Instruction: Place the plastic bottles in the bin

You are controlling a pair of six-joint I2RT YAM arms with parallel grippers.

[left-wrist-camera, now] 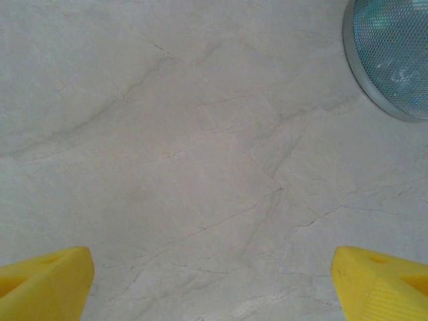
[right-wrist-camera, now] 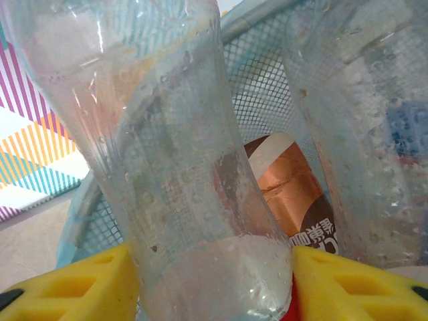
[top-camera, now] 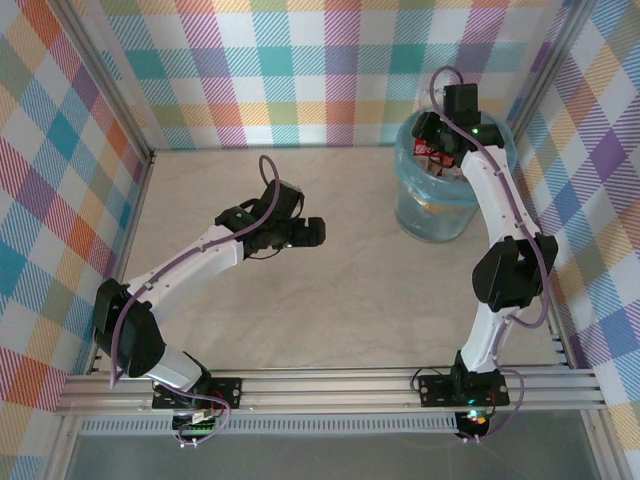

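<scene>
Plastic bottles: clear ribbed plastic bottle (right-wrist-camera: 200,200) between the right fingers, over the bin mouth; second clear bottle with blue label (right-wrist-camera: 364,134) just beside it; brown-labelled bottle (right-wrist-camera: 287,190) lower, inside the bin
Bin: round grey-blue mesh bin with light-blue liner (top-camera: 420,215), far right of the table, near the right wall
Right gripper (right-wrist-camera: 214,294): yellow fingers (right-wrist-camera: 73,287) pinching the clear ribbed bottle from both sides
Left gripper (left-wrist-camera: 214,287): yellow fingers (left-wrist-camera: 43,281) spread wide, nothing between, above bare table, mid-table
Surface: pale beige marble-look tabletop (top-camera: 330,320), thin grey veins
Room: multicolour plaid walls (top-camera: 300,70) on three sides; aluminium rail (top-camera: 330,385) along the near edge
</scene>
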